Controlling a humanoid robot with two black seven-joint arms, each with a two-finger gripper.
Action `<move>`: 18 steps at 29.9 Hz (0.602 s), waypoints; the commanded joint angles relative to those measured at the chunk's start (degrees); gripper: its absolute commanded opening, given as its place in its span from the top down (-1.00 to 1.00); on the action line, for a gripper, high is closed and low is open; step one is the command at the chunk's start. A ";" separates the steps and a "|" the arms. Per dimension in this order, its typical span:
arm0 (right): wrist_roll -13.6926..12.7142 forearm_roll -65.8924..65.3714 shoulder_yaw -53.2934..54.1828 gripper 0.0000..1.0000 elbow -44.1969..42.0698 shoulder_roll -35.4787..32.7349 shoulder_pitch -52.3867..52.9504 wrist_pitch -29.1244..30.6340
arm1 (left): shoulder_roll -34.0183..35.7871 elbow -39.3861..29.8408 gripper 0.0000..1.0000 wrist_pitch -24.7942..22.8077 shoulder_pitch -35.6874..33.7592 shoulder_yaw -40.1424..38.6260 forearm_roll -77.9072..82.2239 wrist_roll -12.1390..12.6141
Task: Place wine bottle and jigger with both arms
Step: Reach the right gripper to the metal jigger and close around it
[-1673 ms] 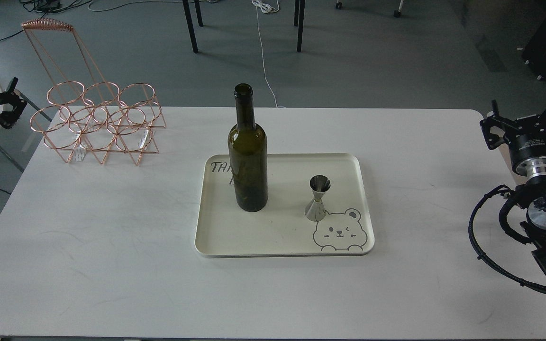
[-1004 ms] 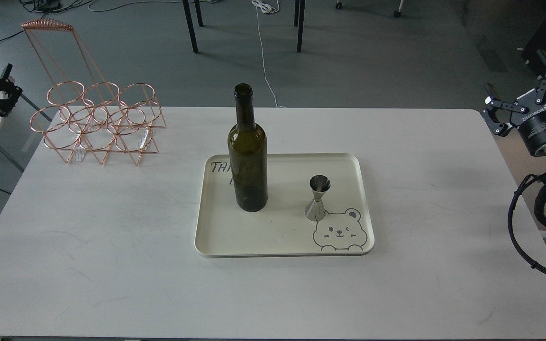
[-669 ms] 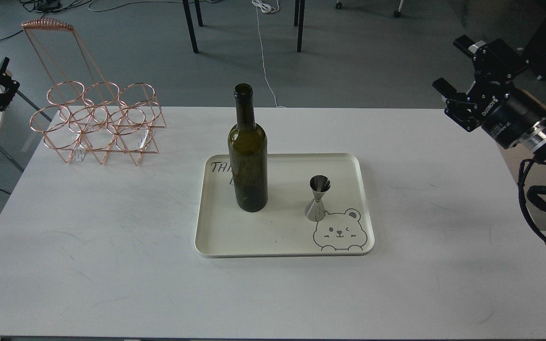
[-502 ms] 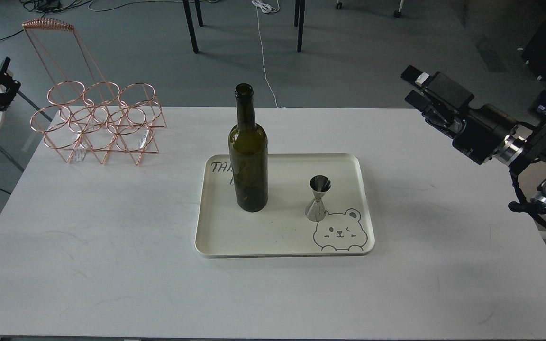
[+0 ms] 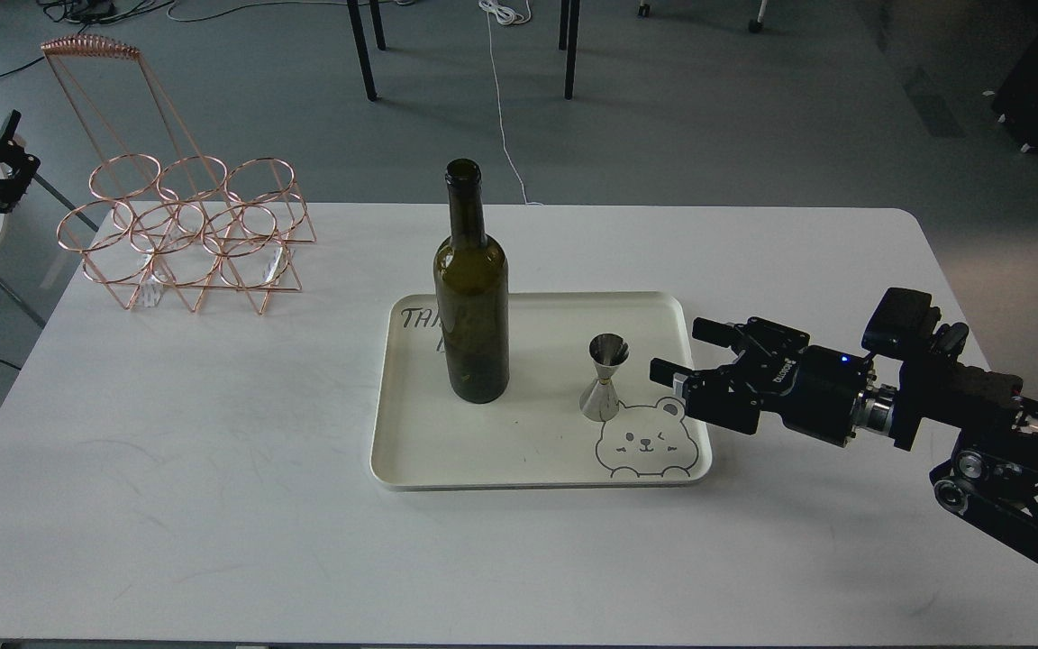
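Note:
A dark green wine bottle (image 5: 471,297) stands upright on the left part of a cream tray (image 5: 447,455) with a bear drawing. A small steel jigger (image 5: 605,377) stands upright on the tray's right part. My right gripper (image 5: 681,351) is open and empty, pointing left, just right of the tray's right edge and a short gap from the jigger. My left gripper (image 5: 5,167) is at the far left edge of the view, off the table; its fingers cannot be told apart.
A copper wire bottle rack (image 5: 181,230) with a tall handle stands at the table's back left corner. The white table (image 5: 213,469) ends at a rounded back right corner. Chair legs and cables lie on the floor behind.

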 commanded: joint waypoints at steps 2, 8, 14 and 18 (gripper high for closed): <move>-0.02 -2.38 -0.71 -0.95 -3.38 3.12 1.36 -0.29 | -0.10 0.03 -0.96 0.00 0.00 -0.12 -0.09 0.01; -0.02 -3.52 -4.30 -0.91 -9.00 8.31 5.05 -0.29 | -0.10 0.03 -0.96 0.00 0.00 -0.11 -0.09 0.01; -0.02 -3.70 -6.42 -0.88 -12.43 12.70 6.11 -0.38 | 0.25 0.12 -0.96 0.00 0.00 -0.20 -0.09 0.01; -0.02 -4.23 -6.68 -0.60 -14.89 14.46 6.11 -0.38 | 0.25 0.12 -0.96 0.00 0.00 -0.29 -0.09 0.01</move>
